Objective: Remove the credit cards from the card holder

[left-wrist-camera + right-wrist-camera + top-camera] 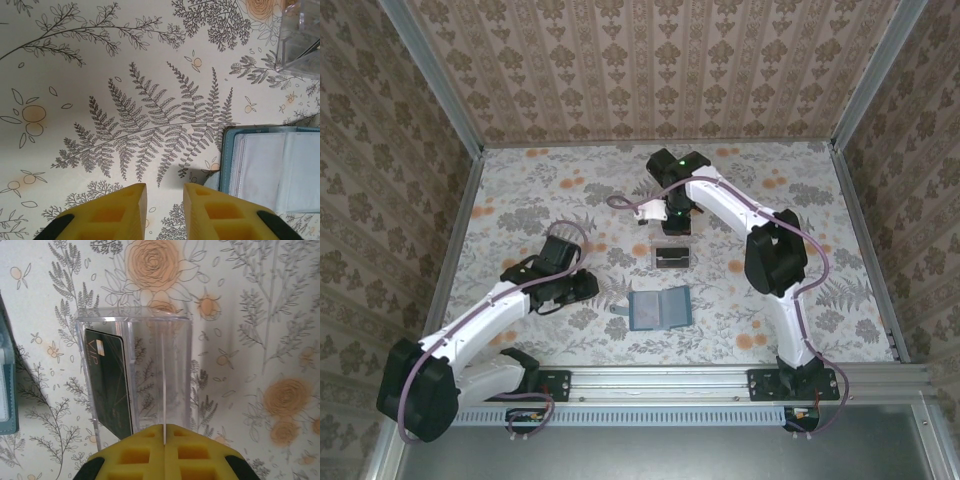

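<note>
An open teal card holder (658, 308) lies flat on a floral table (800, 300), near the front edge. Just behind it stands a clear box (672, 255) with a dark card (111, 385) upright inside, at its front side. The right gripper (164, 440) is above the box, closed on a thin pale card (164, 400) seen edge-on, reaching into the box. The left gripper (164, 210) is open, fingers apart, just left of the holder.
</note>
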